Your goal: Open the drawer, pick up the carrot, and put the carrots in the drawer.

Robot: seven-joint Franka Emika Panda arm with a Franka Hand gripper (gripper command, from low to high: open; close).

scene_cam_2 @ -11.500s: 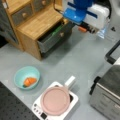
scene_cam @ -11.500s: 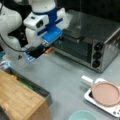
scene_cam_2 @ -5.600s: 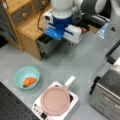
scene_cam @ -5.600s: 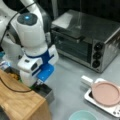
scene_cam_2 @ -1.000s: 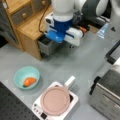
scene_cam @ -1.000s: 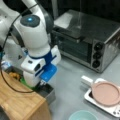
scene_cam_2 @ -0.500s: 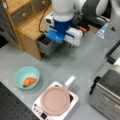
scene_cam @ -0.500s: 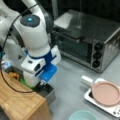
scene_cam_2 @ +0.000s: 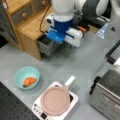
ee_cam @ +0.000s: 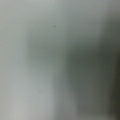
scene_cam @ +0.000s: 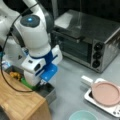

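The grey drawer stands pulled out of the wooden-topped cabinet in both front views. My gripper, under its white and blue hand, reaches down at the drawer's front end. The hand's body hides its fingers. An orange carrot lies in a teal bowl on the grey table, well away from the gripper. Inside the drawer a yellow vegetable and a green one show. The wrist view holds only a blurred grey surface.
A toaster oven stands on the table. A white hob carries a pink pan. The bowl's rim shows at a front view's bottom. A black cable hangs over the cabinet.
Since 11.5 s ago the arm has moved from beside the oven down to the drawer's front. Over the last second the hand and the drawer have moved slightly outward.
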